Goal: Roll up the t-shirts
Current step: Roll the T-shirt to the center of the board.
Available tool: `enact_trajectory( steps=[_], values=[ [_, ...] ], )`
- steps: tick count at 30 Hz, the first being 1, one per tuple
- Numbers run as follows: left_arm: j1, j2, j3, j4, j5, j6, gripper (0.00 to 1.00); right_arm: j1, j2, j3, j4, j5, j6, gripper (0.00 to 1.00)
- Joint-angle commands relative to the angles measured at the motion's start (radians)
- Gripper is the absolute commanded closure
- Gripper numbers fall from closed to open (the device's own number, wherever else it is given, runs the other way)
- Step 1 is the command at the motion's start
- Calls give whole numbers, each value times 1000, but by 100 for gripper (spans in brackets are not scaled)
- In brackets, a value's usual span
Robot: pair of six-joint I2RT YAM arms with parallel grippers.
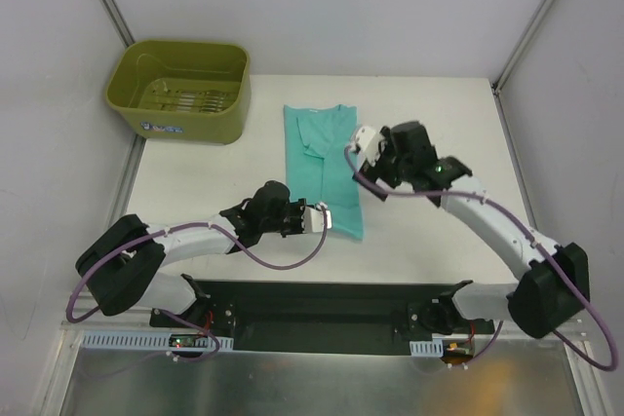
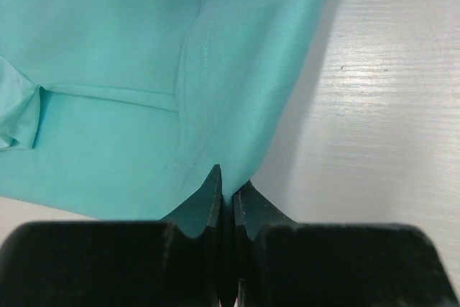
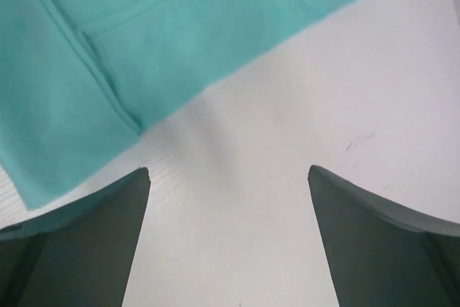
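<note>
A teal-green t-shirt lies folded into a long narrow strip on the white table, neck end at the far side. My left gripper sits at the strip's near end, shut on the hem. In the left wrist view the fabric runs straight into the closed jaws of that gripper. My right gripper hovers at the shirt's right edge, open and empty. In the right wrist view its gripper spans bare table, with the shirt above and to the left.
An olive-green plastic tub stands at the table's far left corner. Grey walls and metal posts close in the back and sides. The arm bases sit along the near edge.
</note>
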Motion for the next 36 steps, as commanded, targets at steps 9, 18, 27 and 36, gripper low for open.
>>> enact_trajectory(
  steps=[9,18,27,36],
  values=[
    [4,-21,19,-6,19,-85,100,-64,-245,-235,91,-323,-151,4],
    [15,-27,30,-12,9,-145,100,114,-220,-370,168,-381,-138,4],
    [41,-52,50,-29,31,-197,100,211,-43,-385,336,-309,-162,4],
    [61,-82,30,-40,58,-206,100,223,131,-316,453,-171,-187,3]
  ],
)
